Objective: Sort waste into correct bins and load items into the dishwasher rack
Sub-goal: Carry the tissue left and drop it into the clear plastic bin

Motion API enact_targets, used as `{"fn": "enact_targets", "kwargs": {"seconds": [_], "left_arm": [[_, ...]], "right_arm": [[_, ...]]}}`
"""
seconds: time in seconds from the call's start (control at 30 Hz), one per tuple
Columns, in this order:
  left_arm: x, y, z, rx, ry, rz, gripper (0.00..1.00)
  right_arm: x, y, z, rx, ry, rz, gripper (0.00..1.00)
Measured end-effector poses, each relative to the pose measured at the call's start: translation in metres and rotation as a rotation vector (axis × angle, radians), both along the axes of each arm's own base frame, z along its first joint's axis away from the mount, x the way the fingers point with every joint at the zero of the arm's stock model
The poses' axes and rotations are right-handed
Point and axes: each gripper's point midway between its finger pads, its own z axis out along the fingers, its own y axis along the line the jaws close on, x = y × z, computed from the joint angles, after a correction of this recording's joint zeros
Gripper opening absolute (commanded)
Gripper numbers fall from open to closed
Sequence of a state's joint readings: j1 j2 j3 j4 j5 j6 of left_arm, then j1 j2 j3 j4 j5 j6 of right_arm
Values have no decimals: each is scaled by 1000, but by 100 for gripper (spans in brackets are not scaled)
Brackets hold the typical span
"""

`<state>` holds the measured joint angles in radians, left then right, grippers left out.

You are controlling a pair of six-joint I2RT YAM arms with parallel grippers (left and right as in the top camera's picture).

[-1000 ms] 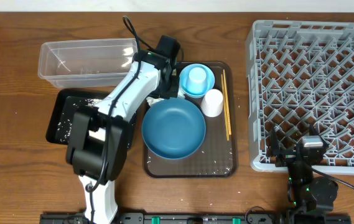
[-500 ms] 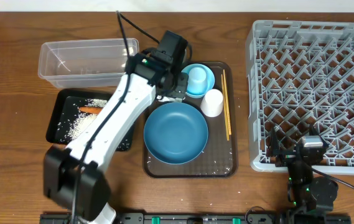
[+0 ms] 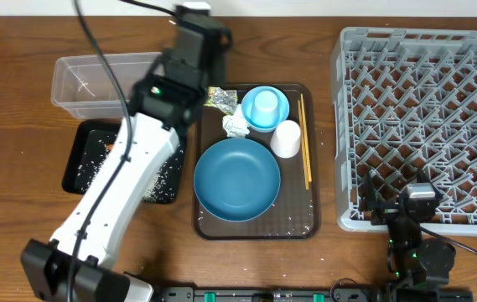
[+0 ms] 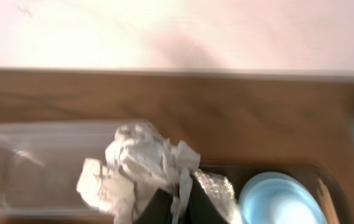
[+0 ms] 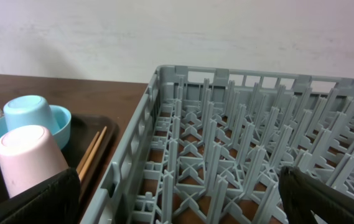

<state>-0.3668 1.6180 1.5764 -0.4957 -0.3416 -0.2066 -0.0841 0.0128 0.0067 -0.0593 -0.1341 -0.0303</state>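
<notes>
My left gripper (image 4: 177, 208) is shut on a crumpled white tissue (image 4: 136, 168). It is raised high over the back of the table, near the clear box (image 3: 95, 84), and shows at the top of the overhead view (image 3: 194, 12). Another crumpled white piece (image 3: 236, 126) and the yellow-green wrapper (image 3: 217, 98) lie on the brown tray (image 3: 255, 226). The tray also holds the blue dish (image 3: 236, 178), the light-blue bowl (image 3: 278, 116) with the light-blue cup (image 3: 264, 105) in it, the white-pinkish cup (image 3: 286, 138) and the chopsticks (image 3: 304, 151). The black tray (image 3: 79, 159) holds rice. My right gripper (image 5: 177, 199) is open at the grey rack's (image 3: 427, 126) front edge.
My left arm (image 3: 129, 184) crosses over the black tray and hides most of it. Loose rice grains lie on the brown tray's front part. The rack's wall (image 5: 133, 162) stands right in front of my right gripper.
My left gripper has risen from the brown tray's back left and moved back and left toward the clear box with the tissue in it. The right arm has not moved.
</notes>
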Motion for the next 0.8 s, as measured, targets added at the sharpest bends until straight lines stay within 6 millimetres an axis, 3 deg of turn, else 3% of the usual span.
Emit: {"fn": "enact_targets", "kwargs": {"seconds": [0.1, 0.23, 0.3, 0.33, 0.4, 0.47, 0.57, 0.7, 0.8], "left_arm": [[22, 38, -4, 12, -33, 109, 10], [47, 89, -41, 25, 11, 244, 11], [53, 107, -64, 31, 56, 288, 27], [55, 116, -78, 37, 82, 306, 43], [58, 129, -99, 43, 125, 338, 63], [58, 134, -111, 45, 151, 353, 72], [57, 134, -117, 45, 164, 356, 75], [50, 122, -110, 49, 173, 333, 80], [36, 100, -95, 39, 183, 277, 85]], "right_arm": [[0, 0, 0, 0, 0, 0, 99], [0, 0, 0, 0, 0, 0, 99], [0, 0, 0, 0, 0, 0, 99], [0, 0, 0, 0, 0, 0, 99], [0, 0, 0, 0, 0, 0, 99], [0, 0, 0, 0, 0, 0, 99], [0, 0, 0, 0, 0, 0, 99], [0, 0, 0, 0, 0, 0, 99], [0, 0, 0, 0, 0, 0, 99]]}}
